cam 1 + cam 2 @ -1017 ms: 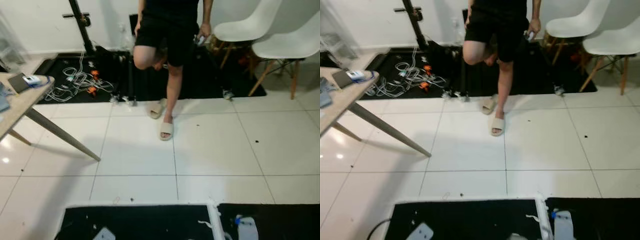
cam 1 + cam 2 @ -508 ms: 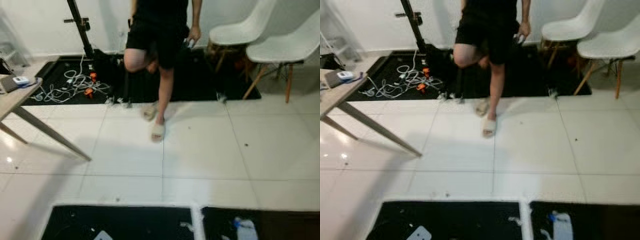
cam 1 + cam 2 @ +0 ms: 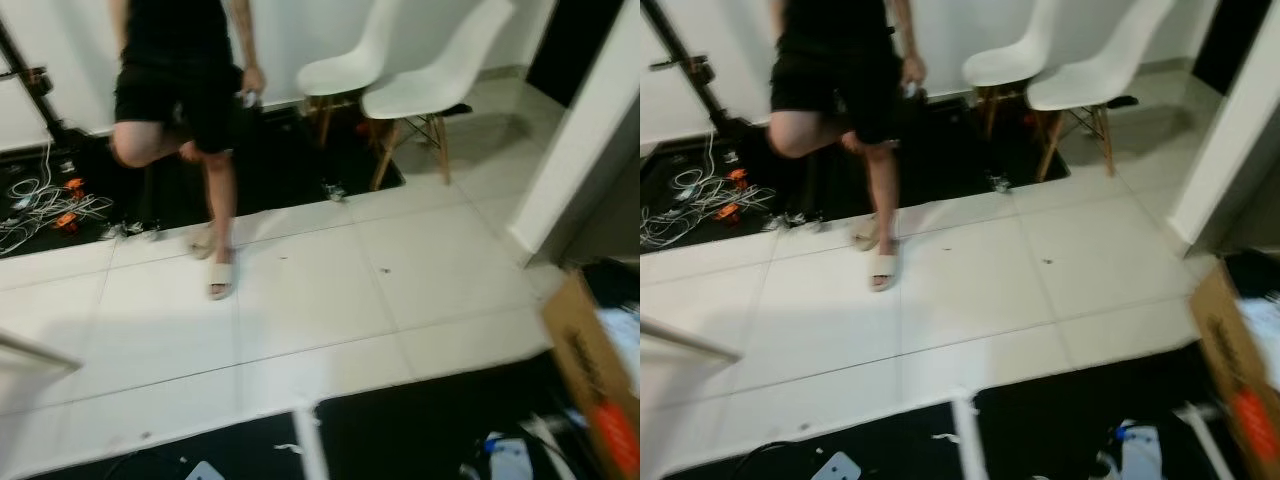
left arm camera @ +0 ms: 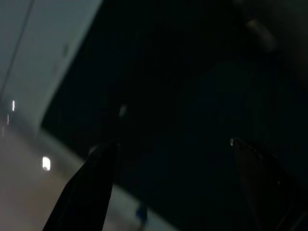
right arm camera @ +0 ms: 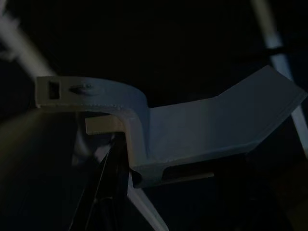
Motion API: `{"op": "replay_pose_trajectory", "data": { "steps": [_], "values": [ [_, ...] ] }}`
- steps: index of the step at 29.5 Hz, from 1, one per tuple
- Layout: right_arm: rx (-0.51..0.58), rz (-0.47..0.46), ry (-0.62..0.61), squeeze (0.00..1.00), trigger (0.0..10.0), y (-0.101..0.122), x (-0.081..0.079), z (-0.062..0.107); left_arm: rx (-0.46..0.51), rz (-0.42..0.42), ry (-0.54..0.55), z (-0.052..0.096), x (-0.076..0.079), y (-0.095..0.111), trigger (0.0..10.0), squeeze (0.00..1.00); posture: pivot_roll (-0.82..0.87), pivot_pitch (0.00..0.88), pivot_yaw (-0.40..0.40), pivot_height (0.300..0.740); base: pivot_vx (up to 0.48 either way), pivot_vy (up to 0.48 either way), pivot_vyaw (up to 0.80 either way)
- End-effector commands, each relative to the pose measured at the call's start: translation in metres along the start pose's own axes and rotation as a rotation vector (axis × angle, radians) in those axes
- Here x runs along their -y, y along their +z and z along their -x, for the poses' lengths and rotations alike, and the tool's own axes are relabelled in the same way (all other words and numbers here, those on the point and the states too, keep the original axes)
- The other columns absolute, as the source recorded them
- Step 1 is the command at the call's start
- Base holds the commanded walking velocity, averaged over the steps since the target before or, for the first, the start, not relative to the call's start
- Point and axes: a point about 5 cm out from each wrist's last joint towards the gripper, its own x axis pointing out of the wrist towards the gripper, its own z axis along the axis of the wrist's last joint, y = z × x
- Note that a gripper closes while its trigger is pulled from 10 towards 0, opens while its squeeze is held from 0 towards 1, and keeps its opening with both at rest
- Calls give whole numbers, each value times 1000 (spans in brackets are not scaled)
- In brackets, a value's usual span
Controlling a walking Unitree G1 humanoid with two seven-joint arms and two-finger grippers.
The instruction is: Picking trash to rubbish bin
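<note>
White tile floor (image 3: 330, 300) fills the middle of the room, glossy, with dark grout lines. Black mats (image 3: 1060, 420) lie along the near edge, split by a white strip (image 3: 965, 435); small scraps of trash (image 3: 943, 437) sit on them beside that strip, and a pale plastic object (image 3: 1137, 450) with a blue spot lies on the right mat. Another black mat (image 3: 270, 160) runs along the far wall, with a tangle of white cables (image 3: 680, 200) on its left end and a black stand (image 3: 685, 65) rising there. Two white chairs (image 3: 420, 80) on wooden legs stand at its right end. A person (image 3: 185, 110) in black shorts balances on one leg in a pale slipper (image 3: 220, 280), a second slipper (image 3: 866, 235) just behind it, head cut off by the frame. At right a white wall corner (image 3: 580, 150) comes forward, and a brown carton (image 3: 1230, 370) with an orange patch is cut off at the edge. A pale table leg (image 3: 685, 340) pokes in at the left.

Both head views are blurred. The brown carton looks to be the bin. The left wrist view is very dark: two black fingers (image 4: 91, 187) stand apart over a dark mat, holding nothing. The right wrist view shows a grey bracket (image 5: 159, 130) in shadow; I cannot tell how the right gripper's fingers stand.
</note>
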Motion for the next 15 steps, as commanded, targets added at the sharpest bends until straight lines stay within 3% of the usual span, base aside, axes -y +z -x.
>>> {"op": "replay_pose_trajectory", "data": {
  "steps": [1, 5, 8, 11, 14, 15],
  "values": [
    [-7, -17, 27, 0, 10000, -6, -10, 0, -23, -1, -11, 0, 2, -7, 10000, 0, -15, 67, 71, 740, 0, -465, -788],
    [45, -37, 36, 0, 10000, -3, -12, 0, -22, -1, -11, 0, 1, -7, 10000, 0, -14, 70, 75, 740, 0, -465, -791],
    [94, -137, 20, 0, 10000, -1, -12, 1, -19, 0, -8, 0, 1, -6, 10000, 0, -14, 70, 75, 740, 0, -465, -677],
    [168, -246, 33, 0, 10000, 6, -11, 2, -16, 5, -2, 0, 0, -5, 10000, 0, -14, 70, 75, 740, 0, -285, 0],
    [453, -383, 186, 0, 10000, 76, 11, 9, -16, -4, 5, 0, 0, -6, 10000, 0, -8, 68, 77, 740, 0, 0, 0],
    [453, -383, 186, 0, 10000, 76, 11, 9, -16, -4, 5, 0, 0, -6, 10000, 0, -8, 68, 77, 740, 0, 0, 0]
  ]
}}
